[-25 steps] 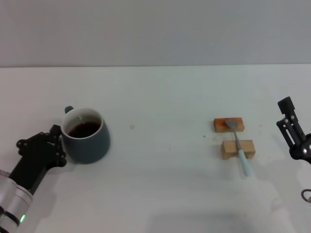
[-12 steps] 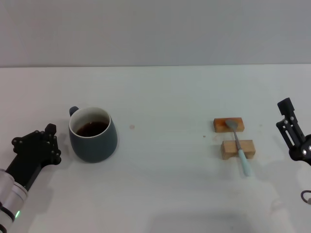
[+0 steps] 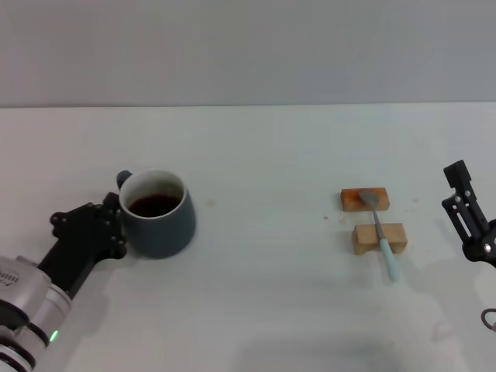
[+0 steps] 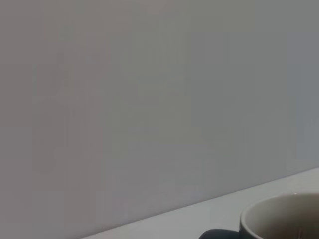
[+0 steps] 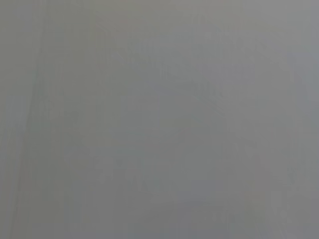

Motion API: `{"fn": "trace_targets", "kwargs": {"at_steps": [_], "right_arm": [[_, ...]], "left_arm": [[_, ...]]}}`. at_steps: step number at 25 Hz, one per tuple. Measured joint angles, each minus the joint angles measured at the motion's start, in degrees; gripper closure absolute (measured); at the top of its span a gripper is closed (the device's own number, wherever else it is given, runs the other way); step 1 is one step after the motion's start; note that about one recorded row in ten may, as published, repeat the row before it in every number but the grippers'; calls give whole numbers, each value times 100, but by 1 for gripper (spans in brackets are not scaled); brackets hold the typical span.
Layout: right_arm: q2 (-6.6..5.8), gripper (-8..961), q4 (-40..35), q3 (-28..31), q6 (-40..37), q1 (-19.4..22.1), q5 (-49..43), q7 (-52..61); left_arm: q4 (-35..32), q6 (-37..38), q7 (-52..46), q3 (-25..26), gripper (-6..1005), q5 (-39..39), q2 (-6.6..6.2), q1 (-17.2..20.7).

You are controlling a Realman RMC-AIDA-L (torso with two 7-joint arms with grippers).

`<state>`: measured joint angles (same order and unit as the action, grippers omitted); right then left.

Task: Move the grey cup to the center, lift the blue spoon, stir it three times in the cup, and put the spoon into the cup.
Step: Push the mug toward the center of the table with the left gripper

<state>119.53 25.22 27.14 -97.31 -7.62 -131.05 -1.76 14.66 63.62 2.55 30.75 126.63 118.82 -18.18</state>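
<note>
- I've pushed the grey cup (image 3: pixel 159 214) further toward centre; left gripper (image 3: pixel 115 227) presses its side, grip unclear.
- Blue spoon (image 3: pixel 380 231) unmoved on its wooden blocks (image 3: pixel 373 219); right gripper (image 3: pixel 463 209) parked, fingers unclear.

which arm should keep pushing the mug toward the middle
The left. The left hand is right against the mug on its handle side, with the mug well left of the table's middle. The right hand sits at the far right edge, beyond the spoon.
</note>
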Motion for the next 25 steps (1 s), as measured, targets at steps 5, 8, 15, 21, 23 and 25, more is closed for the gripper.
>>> {"fn": "trace_targets", "kwargs": {"at_steps": [5,8,15,21,23,25], "right_arm": [[0,241,0,-77,-8,7,13,0],[0,242,0,-94,-29,7,22,0],[0,245,0,-142,-69,13,31,0],[1,248,0,-149,-70,15,35,0],[0,248,0,-149,-69,15,36,0],[1,249,0,-148,-70,15,37,0]], "left_arm": [[160,-1,0,-273,962,3,4,-45],[213,-4,0,-400,959,3,15,-77],[342,6,-20,-585,954,2,20,-81],[374,-2,-15,-615,949,-30,6,-59],[372,-1,-22,-607,947,-33,2,-58],[382,-1,-31,-605,946,-25,0,-59]]}}
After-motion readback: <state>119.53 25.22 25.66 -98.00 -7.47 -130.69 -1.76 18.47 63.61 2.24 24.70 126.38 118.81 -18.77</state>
